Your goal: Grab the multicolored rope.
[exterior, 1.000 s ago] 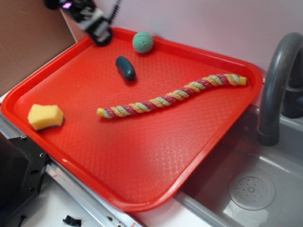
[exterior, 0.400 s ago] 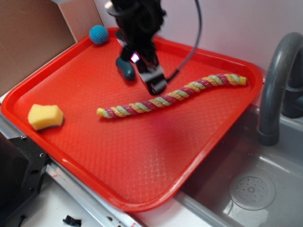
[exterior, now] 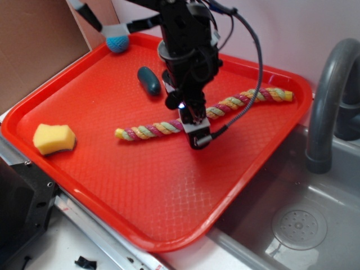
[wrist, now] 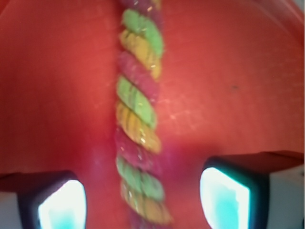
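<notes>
I'm watching the rope (exterior: 163, 128) lying across the middle of the red tray (exterior: 169, 202), one yellow end near the tray's right rim and the other end out toward the sponge (exterior: 53, 138). The gripper (exterior: 194, 128) is hanging right over the rope's midsection, with its lower finger reaching past the rope on the near side. In the wrist view I'm seeing the rope (wrist: 138, 119) running straight up the frame between the two pads (wrist: 224, 198), one on each side and both clear of the strands, so the jaws are standing wide and holding nothing. A dark oval object (exterior: 149, 80) is sitting on the tray left of the arm, and a blue ball (exterior: 117, 43) is resting by the far rim. A grey faucet (exterior: 329, 101) is standing over the sink (exterior: 298, 225) at the right.
</notes>
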Controlling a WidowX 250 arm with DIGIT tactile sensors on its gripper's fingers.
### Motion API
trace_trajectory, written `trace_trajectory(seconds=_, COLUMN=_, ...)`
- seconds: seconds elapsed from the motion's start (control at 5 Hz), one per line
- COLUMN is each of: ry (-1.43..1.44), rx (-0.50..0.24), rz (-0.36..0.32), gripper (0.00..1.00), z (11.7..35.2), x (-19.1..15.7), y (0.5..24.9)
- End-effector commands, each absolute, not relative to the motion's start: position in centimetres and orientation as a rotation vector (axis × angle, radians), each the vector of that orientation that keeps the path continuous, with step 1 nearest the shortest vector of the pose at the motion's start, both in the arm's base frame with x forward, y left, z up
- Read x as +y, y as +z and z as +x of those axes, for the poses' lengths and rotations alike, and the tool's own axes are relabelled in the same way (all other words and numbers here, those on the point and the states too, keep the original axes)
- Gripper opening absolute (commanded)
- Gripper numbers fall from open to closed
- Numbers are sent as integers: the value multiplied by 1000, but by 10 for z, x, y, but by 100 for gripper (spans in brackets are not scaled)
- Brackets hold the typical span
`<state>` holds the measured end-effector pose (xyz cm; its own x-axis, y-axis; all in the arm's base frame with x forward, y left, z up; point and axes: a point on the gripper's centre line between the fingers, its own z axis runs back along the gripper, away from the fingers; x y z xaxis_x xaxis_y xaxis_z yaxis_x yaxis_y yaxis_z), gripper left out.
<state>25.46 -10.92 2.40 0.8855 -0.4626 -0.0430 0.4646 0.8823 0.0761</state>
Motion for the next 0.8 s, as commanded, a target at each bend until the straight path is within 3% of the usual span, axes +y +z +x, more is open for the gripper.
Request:
trace_trajectory(seconds=0.0, ry=-508, rx=-4, rz=54, gripper=12, z=257, x=-120, y=23)
trace_trajectory(seconds=0.2, ry=-504, rx=1, rz=17, gripper=0, z=256, x=-118, y=21)
trace_trajectory(seconds=0.4, ry=-498, rx=11, rz=-18, gripper=0, z=257, x=-114, y=19)
trace_trajectory(seconds=0.6, ry=-437, rx=35, rz=-1, gripper=0, z=258, x=-106, y=26)
